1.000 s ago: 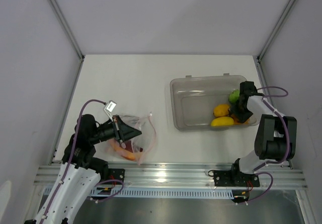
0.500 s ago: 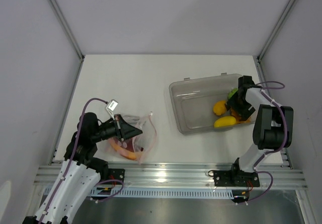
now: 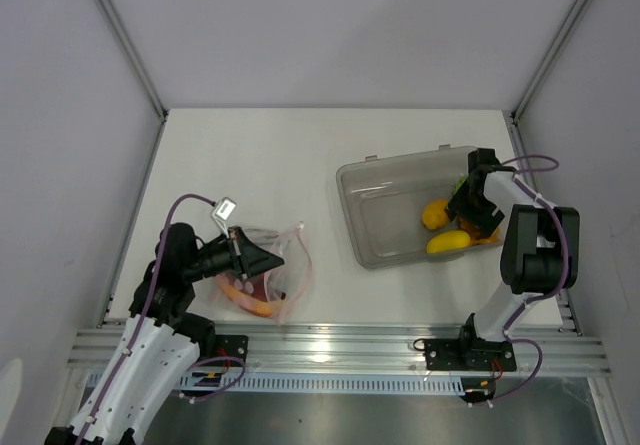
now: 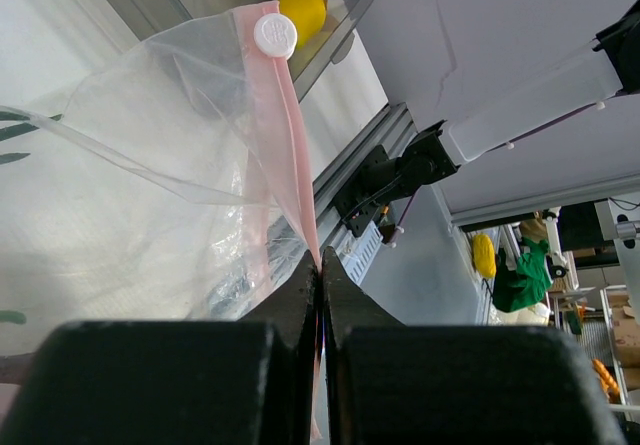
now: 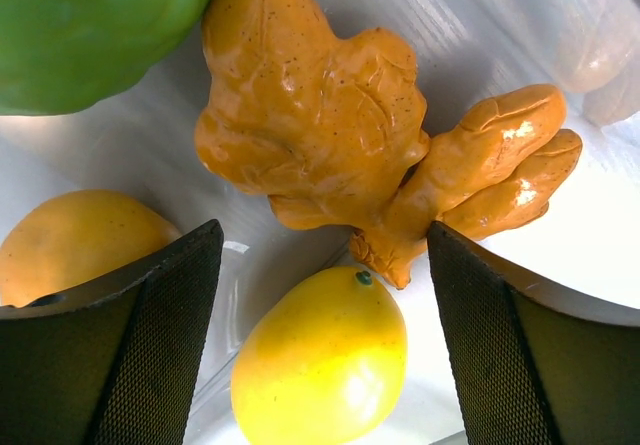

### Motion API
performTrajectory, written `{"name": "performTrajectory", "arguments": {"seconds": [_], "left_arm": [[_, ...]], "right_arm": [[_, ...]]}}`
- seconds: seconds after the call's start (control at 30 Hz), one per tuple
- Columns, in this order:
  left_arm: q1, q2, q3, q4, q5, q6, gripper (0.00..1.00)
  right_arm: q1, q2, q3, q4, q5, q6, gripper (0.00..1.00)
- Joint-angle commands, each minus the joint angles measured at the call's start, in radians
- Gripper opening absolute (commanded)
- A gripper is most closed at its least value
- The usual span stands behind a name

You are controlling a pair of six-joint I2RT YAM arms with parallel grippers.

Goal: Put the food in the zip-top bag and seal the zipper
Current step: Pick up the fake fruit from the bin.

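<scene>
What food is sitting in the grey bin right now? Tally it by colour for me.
Green fruit: 1
Orange ginger-shaped piece: 1
Yellow fruit: 1
Yellow-orange fruit: 1
Total: 4 visible in the grey bin

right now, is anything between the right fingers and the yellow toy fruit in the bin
Nothing visible: the smooth yellow oval toy fruit lies in the gap between the open right fingers; the knobbly orange ginger-shaped piece sits beyond it.
</scene>
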Motion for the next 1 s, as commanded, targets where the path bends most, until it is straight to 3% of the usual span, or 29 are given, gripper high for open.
{"name": "performTrajectory", "arguments": {"seconds": [0.0, 0.37, 0.97], "left_arm": [[-0.005, -0.003, -0.007, 0.044, 0.028, 0.007, 0.01], [-0.005, -0.018, -0.010, 0.047, 0.039, 0.002, 0.01], [-0.005, 0.016, -0.039, 0.098, 0.065, -0.004, 0.01]], "right_arm": [[0.009, -0.022, 0.046, 0.007, 0.019, -0.019, 0.83], [0.000, -0.016, 0.142, -0.039, 0.087, -0.059, 0.82], [-0.034, 0.145, 0.135, 0.103, 0.084, -0.108, 0.77]]}}
